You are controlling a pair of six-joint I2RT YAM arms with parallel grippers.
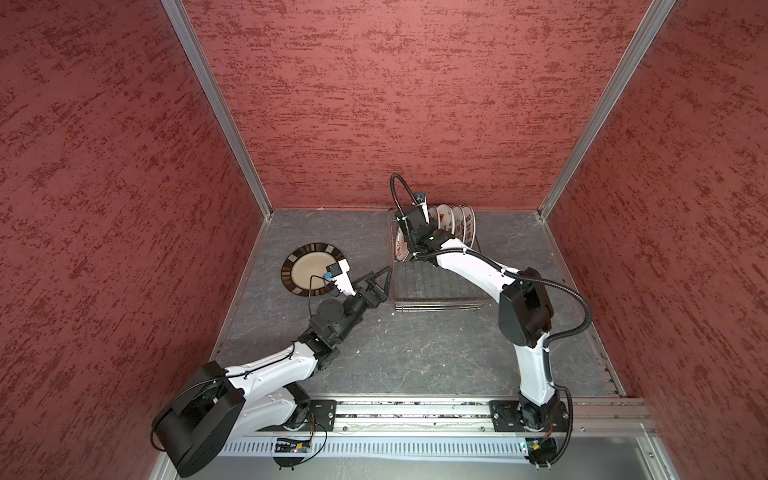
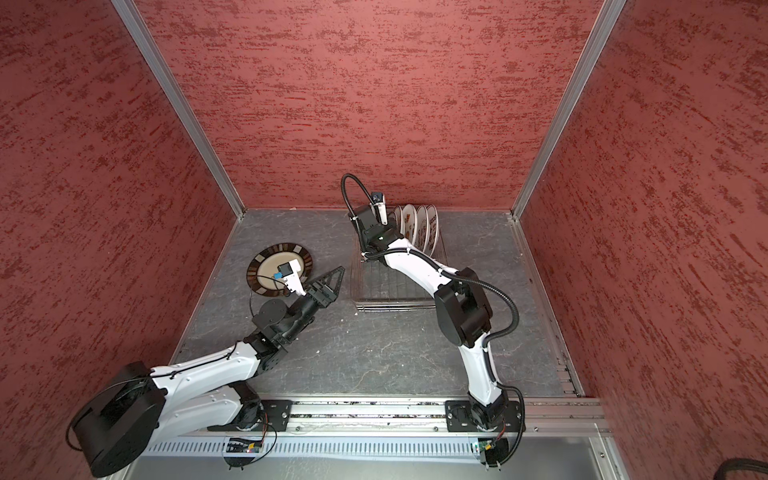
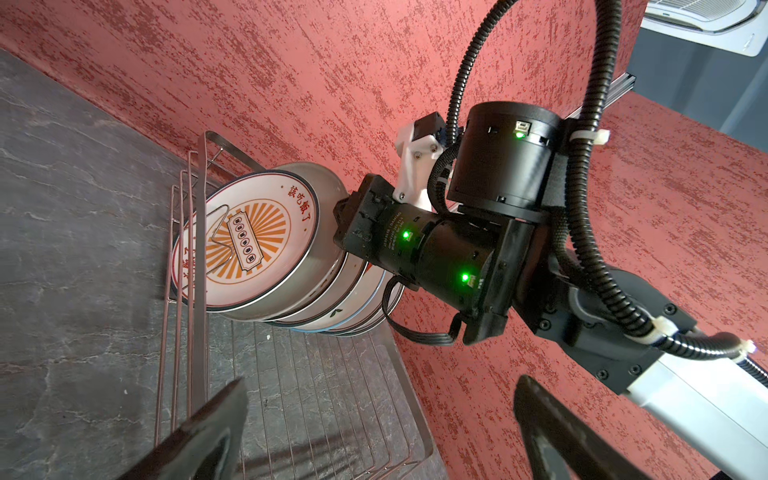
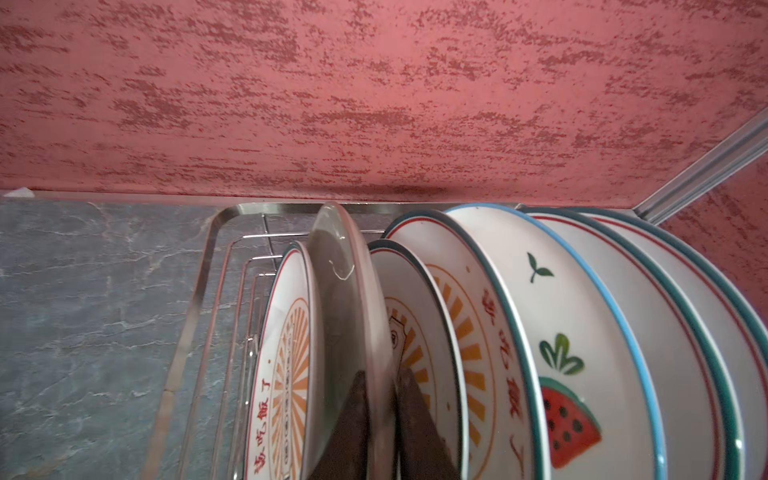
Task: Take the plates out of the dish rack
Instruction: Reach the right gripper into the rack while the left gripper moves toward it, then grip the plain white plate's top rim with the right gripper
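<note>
Grey plain plate [image 4: 345, 299] is standing on edge in the rack [image 4: 199, 291]; right fingers [image 4: 415, 419] are clamping its rim. Only the right wrist view is showing this, the arm hiding it in both top views. Other plates [image 1: 459, 224] are leaning in a row alongside. Wide apart, left fingers [image 3: 208, 436] are hanging just beside the rack. On the grey surface [image 1: 415, 353] a dark-rimmed plate [image 1: 301, 274] is lying flat. Mottled red walls [image 1: 415, 104] are enclosing three sides.

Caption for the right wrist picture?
Right gripper pinches a plain plate standing among printed plates in the dish rack.
</note>
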